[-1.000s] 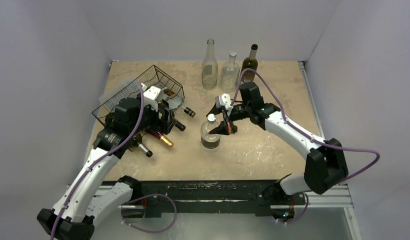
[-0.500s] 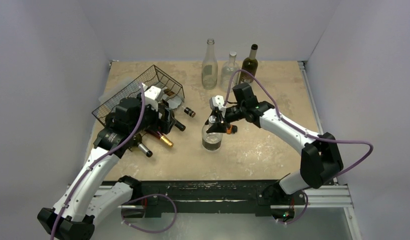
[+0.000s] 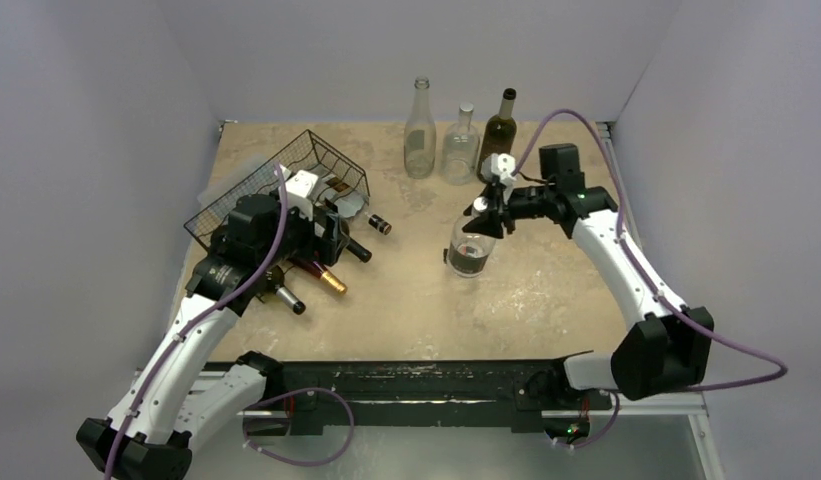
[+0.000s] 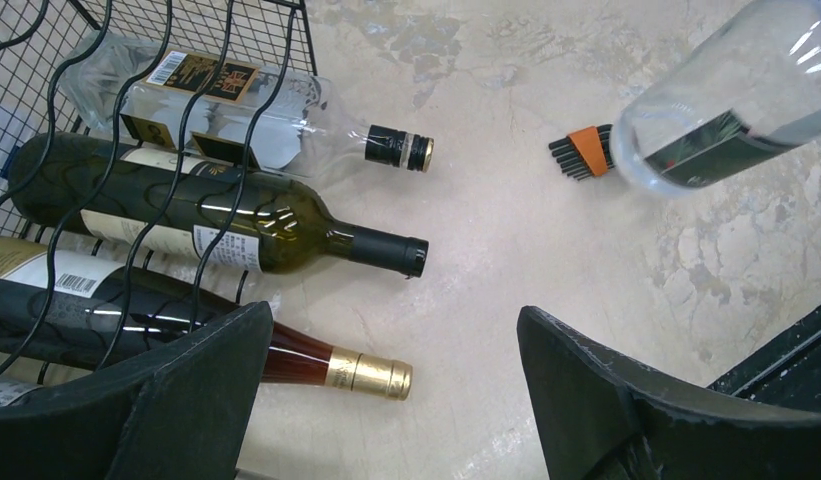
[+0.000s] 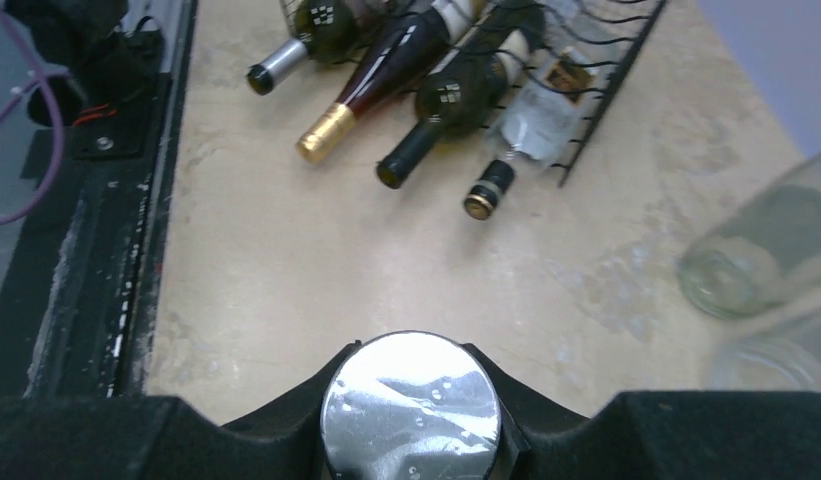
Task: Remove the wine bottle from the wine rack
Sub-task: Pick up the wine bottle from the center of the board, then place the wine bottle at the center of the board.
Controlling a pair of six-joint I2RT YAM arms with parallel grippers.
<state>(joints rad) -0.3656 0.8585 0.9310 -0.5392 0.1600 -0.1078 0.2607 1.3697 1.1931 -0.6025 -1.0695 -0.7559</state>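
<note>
Four racked bottles [image 4: 236, 225] lie necks-out in the black wire-mesh wine rack [image 3: 316, 160], upper left of the top view. One clear glass wine bottle with a silver cap [image 3: 469, 255] is off the rack, centre right. The right gripper [image 3: 485, 208] pinches its capped neck, body hanging tilted. Left gripper [image 4: 394, 328]: jaws spread wide above the racked necks, holding nothing. Three upright bottles [image 3: 461, 140] stand just behind. Risk, by my reading: the cap-only hold lets the body swing or slip, and a backward swing topples the trio.
</note>
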